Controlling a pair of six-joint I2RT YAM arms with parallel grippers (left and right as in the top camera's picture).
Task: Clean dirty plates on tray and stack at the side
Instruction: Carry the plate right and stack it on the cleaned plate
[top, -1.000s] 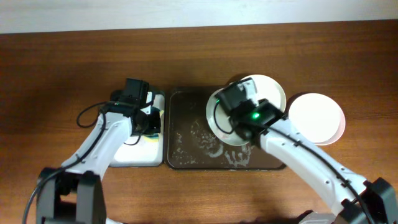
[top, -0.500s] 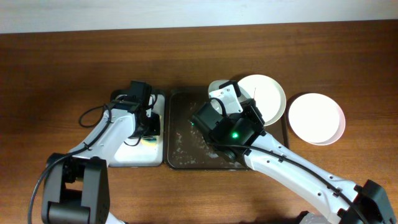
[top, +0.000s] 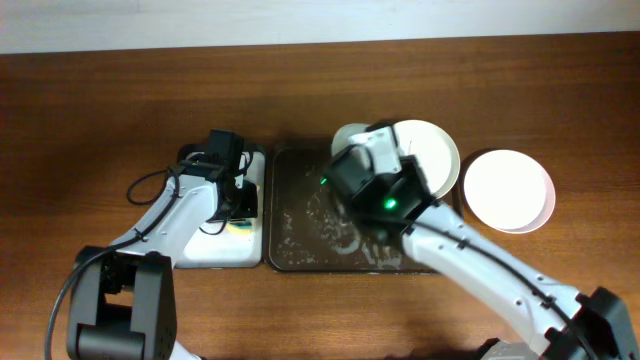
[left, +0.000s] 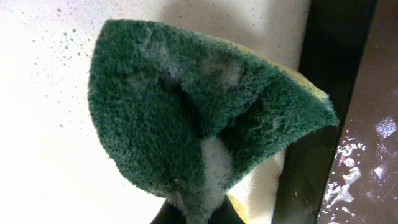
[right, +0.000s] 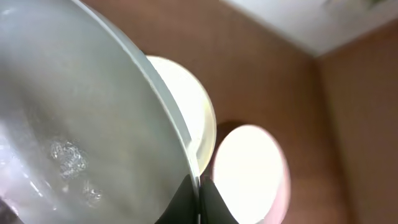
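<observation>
My right gripper (right: 199, 190) is shut on the rim of a pale greenish plate (right: 74, 124) with soap bubbles on it. It holds the plate tilted on edge above the dark brown tray (top: 295, 230). Overhead only a sliver of that plate (top: 342, 138) shows beside the right gripper (top: 362, 155). A white plate (top: 430, 150) lies at the tray's far right corner, also in the right wrist view (right: 189, 106). Another white plate (top: 507, 190) sits on the table to the right. My left gripper (left: 199, 214) is shut on a green and yellow sponge (left: 186, 118).
The sponge hangs over a small white black-rimmed tray (top: 215, 250) left of the brown tray, whose wet edge shows in the left wrist view (left: 364, 155). Soapy foam (top: 345, 245) is smeared on the brown tray. The wooden table (top: 100, 110) surrounds both trays.
My right arm has risen a little with the plate, turning it slightly so most of it is hidden overhead. The left arm has shifted slightly.
</observation>
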